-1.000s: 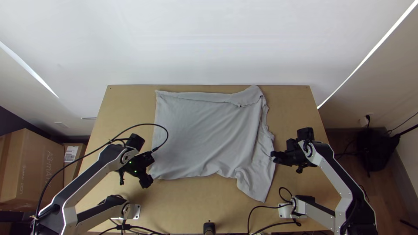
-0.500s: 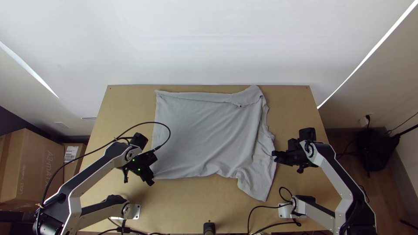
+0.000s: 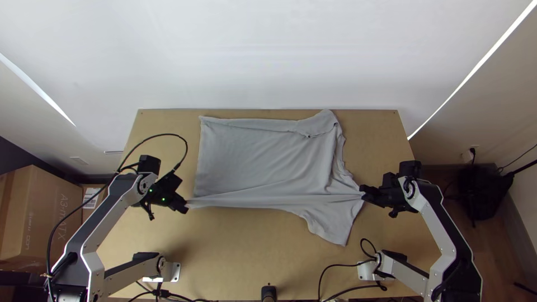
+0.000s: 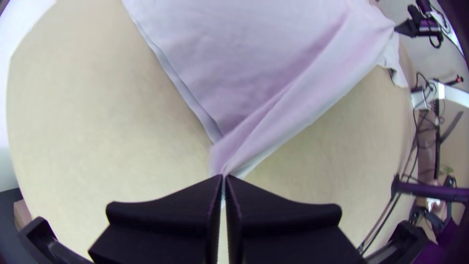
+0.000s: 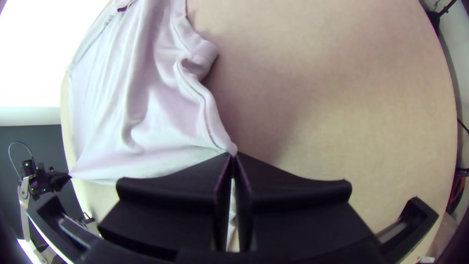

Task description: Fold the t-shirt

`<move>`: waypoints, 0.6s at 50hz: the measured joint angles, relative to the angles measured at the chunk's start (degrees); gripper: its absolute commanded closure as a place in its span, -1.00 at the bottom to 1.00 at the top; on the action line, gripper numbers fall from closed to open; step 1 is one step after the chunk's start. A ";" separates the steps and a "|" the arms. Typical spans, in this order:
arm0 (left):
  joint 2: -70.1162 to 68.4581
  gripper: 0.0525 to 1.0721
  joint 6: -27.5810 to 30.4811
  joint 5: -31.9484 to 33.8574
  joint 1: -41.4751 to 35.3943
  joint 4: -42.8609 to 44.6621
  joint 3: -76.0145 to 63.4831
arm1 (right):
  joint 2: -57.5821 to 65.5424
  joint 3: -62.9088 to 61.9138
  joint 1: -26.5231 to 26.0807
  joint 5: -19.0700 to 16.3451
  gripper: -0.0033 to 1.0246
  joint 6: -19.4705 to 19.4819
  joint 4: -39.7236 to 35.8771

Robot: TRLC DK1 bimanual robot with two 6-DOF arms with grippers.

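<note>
Left gripper: I am keeping the left gripper at the shirt's near left corner; its jaws are closing on the cloth, tips together in the left wrist view.
Right gripper: I am keeping the right gripper at the shirt's right edge; its jaws are pinching cloth too, and in the right wrist view a seamed edge is running into the tips.
T-shirt: The grey t-shirt is lying across the middle and far part of the wooden table, mostly spread, wrinkling toward its right side.
Near edge: A narrow band of cloth is stretching between my two grippers, with creases running along it.
Near right flap: A loose flap is hanging off the band toward the arms' bases.
Far edge: A thin strip is lying folded over along the far side, joining a bunched piece at the far right corner.
Surroundings: A cardboard box is standing beyond the table's left side; a black bag is sitting on the floor at right.
</note>
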 measured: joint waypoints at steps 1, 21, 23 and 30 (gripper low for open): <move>-0.15 0.95 -0.70 0.00 0.02 0.20 0.42 | -0.31 0.11 0.00 -0.02 0.95 0.00 0.00; -0.94 0.95 -18.99 -4.57 -0.26 6.05 25.42 | -7.10 16.79 4.28 -3.45 0.95 2.25 8.35; -0.92 0.95 -20.46 -5.77 -0.26 6.82 27.96 | -7.06 18.14 4.66 -3.67 0.95 2.49 9.57; -0.63 0.95 -24.41 -8.39 -0.31 8.33 35.39 | -5.84 22.99 5.77 -4.04 0.95 3.96 15.54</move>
